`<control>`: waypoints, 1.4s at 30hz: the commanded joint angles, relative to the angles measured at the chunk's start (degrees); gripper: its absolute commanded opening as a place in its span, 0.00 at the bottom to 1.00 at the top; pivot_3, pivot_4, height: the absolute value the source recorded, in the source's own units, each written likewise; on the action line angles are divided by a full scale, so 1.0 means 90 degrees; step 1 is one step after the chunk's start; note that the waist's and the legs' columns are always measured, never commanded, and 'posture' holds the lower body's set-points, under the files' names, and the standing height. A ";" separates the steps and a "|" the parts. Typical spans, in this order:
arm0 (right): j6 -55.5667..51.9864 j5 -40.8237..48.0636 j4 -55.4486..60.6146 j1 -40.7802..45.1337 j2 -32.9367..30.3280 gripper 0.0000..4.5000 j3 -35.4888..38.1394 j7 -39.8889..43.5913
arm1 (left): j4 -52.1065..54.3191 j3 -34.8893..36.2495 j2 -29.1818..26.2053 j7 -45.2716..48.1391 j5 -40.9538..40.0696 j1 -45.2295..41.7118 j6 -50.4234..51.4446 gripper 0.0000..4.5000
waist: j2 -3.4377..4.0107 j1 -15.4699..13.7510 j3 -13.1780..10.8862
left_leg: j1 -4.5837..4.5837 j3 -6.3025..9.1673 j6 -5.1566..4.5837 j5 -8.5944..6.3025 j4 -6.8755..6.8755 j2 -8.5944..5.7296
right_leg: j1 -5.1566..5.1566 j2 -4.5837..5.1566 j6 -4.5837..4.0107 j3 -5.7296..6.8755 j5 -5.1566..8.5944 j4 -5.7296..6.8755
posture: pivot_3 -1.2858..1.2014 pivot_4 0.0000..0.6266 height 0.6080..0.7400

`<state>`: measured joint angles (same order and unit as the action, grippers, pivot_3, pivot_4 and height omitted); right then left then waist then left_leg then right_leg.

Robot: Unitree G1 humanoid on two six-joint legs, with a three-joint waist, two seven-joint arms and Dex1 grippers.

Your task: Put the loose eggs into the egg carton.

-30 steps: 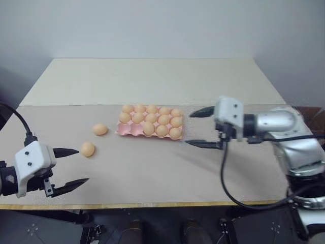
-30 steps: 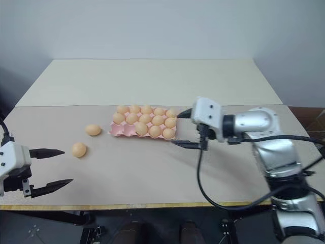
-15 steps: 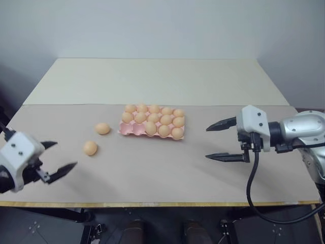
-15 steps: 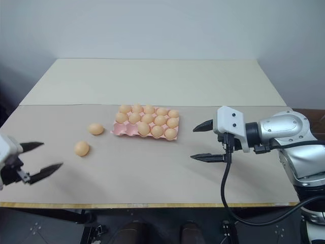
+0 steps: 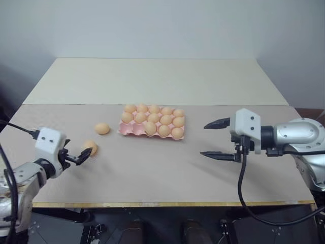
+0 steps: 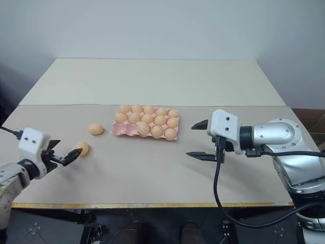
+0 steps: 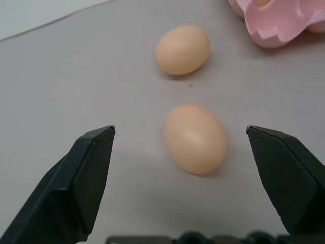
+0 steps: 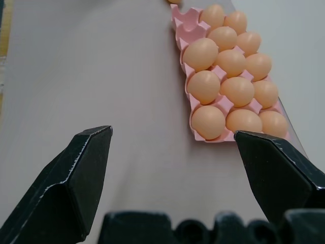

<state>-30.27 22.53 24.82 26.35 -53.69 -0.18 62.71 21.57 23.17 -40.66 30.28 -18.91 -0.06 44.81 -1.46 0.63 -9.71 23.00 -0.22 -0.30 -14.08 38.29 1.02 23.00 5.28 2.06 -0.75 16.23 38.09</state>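
no readable text, no labels, no brands, no numbers

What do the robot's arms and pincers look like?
Each arm is rounded silver-grey metal ending in a white boxy wrist block with small dark screw dots. From each block stick out two black, pointed, wedge-shaped fingers: the left pincer and the right pincer. A black cable loops down from the right wrist, and another black cable runs back from the left wrist.

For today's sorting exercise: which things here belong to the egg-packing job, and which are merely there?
Belong to the job:
near loose egg
far loose egg
egg carton
left tool, open
right tool, open

Merely there:
table
wall
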 commanded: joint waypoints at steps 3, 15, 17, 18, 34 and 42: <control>0.0045 -0.0041 0.0267 -0.0035 -0.0059 0.99 0.0143 -0.0224 | -0.0453 -0.0371 0.0069 -0.0222 0.0258 -0.0364 -0.0263 1.00 | 0.0000 -0.0001 0.0000 | 0.0006 0.0000 0.0000 0.0000 0.0000 -0.0001 | 0.0004 0.0000 0.0000 0.0001 0.0000 -0.0001 | 0.52 0.24 1.00; 0.0028 -0.0134 0.0288 -0.0115 -0.0098 1.00 0.0174 -0.0509 | -0.0998 -0.0899 0.0132 -0.0207 0.0420 -0.0783 -0.0464 0.66 | -0.0001 0.0003 0.0001 | 0.0009 0.0000 0.0000 0.0000 0.0001 -0.0005 | 0.0007 0.0000 0.0001 0.0001 0.0000 0.0001 | 0.52 0.24 1.00; 0.0038 -0.0149 0.0292 -0.0123 -0.0099 1.00 0.0173 -0.0521 | -0.0957 -0.0994 0.0077 -0.0256 0.0526 -0.0776 -0.0444 0.52 | -0.0001 0.0001 0.0001 | 0.0009 0.0000 0.0000 0.0000 0.0001 -0.0006 | 0.0007 0.0000 0.0001 0.0001 0.0000 0.0001 | 0.52 0.24 1.00; 0.0036 -0.0152 0.0298 -0.0126 -0.0099 1.00 0.0173 -0.0527 | -0.0893 -0.0995 0.0072 -0.0244 0.0507 -0.0770 -0.0441 0.52 | -0.0001 0.0000 0.0001 | 0.0009 0.0001 0.0000 0.0000 0.0001 -0.0005 | 0.0006 0.0000 0.0001 0.0002 0.0000 0.0001 | 0.52 0.24 1.00; -0.0124 -0.0262 0.0558 -0.0348 -0.0079 1.00 0.0286 -0.0971 | -0.0481 -0.1614 0.0384 0.0391 0.0187 -0.1894 -0.1471 0.52 | -0.0002 -0.0068 0.0001 | 0.0020 0.0001 0.0000 0.0000 0.0014 -0.0011 | 0.0006 0.0003 0.0006 0.0005 -0.0003 -0.0002 | 0.52 0.24 1.00; -0.0441 -0.0205 0.1060 -0.0699 -0.0109 1.00 0.0525 -0.1345 | -0.2096 -0.2452 0.1188 0.0342 0.0844 -0.3103 -0.2860 0.52 | -0.0003 -0.0121 0.0002 | 0.0026 0.0001 -0.0005 -0.0001 0.0036 -0.0012 | 0.0005 -0.0004 0.0012 0.0005 -0.0007 0.0002 | 0.52 0.24 1.00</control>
<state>-33.45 20.49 31.60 19.96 -53.99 1.99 51.67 3.57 1.59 -30.09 33.11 -12.39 -26.48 22.07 -1.48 -0.46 -9.70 23.28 -0.20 -0.35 -14.10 38.66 0.92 23.05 5.24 2.18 -0.68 16.16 38.10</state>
